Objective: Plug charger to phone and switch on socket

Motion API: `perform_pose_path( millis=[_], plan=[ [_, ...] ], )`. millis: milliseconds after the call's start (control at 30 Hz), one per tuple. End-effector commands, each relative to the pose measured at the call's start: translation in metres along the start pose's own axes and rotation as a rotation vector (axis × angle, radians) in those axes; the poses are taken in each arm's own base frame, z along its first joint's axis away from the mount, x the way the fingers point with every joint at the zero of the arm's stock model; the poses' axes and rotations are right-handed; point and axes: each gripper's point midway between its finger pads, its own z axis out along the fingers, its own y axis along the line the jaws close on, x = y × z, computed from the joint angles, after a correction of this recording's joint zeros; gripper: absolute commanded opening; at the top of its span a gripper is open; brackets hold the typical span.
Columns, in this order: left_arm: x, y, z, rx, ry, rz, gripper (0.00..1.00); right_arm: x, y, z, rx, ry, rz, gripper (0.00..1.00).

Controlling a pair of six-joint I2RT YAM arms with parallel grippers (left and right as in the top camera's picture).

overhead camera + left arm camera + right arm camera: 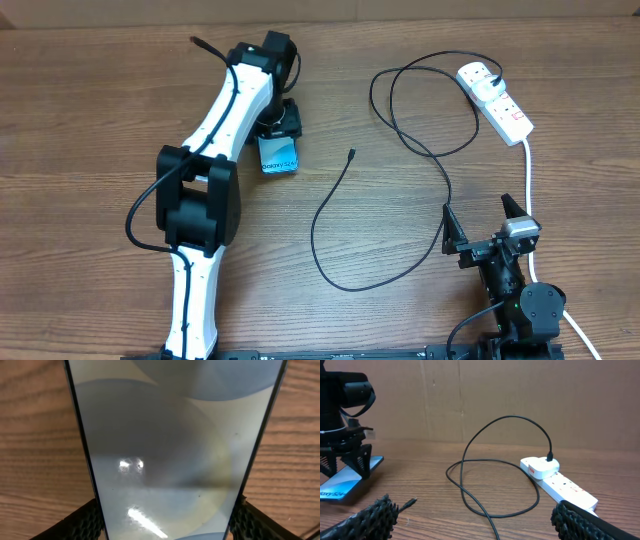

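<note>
the left jaws are closed against the long edges of the phone [170,445]; whether it is clear of the counter [90,90] i cannot tell. the right jaws gape wide, empty. the charger [314,235] lies loose, its connector tip [352,153] between both jaws, nearer the phone. the socket [497,100] sits beyond the right jaws. an edge grip may let the phone pivot under insertion, and a snagged cable could drag the socket.

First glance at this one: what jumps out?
The left gripper reaches far across the table, astride the phone at upper centre-left. The black charger loops over mid-table, its tip lying free right of the phone, its plug in the socket at upper right.
</note>
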Motion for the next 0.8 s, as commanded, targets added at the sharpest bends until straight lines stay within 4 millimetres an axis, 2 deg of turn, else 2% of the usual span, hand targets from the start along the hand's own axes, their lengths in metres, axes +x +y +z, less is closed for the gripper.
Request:
perform_pose_path(
  millis=[0, 367, 767],
  plan=[
    [-0.005, 0.003, 0.0, -0.037, -0.034, 0.022, 0.68, 0.002, -0.002, 0.0, 0.008, -0.004, -0.009, 1.0],
    [0.006, 0.004, 0.024, -0.054, -0.008, 0.067, 0.68, 0.002, -0.002, 0.0, 0.008, -0.004, -0.009, 1.0],
    [0.001, 0.004, 0.025, -0.057, -0.028, 0.091, 0.68, 0.002, -0.002, 0.0, 0.008, -0.004, -0.009, 1.0]
  ],
)
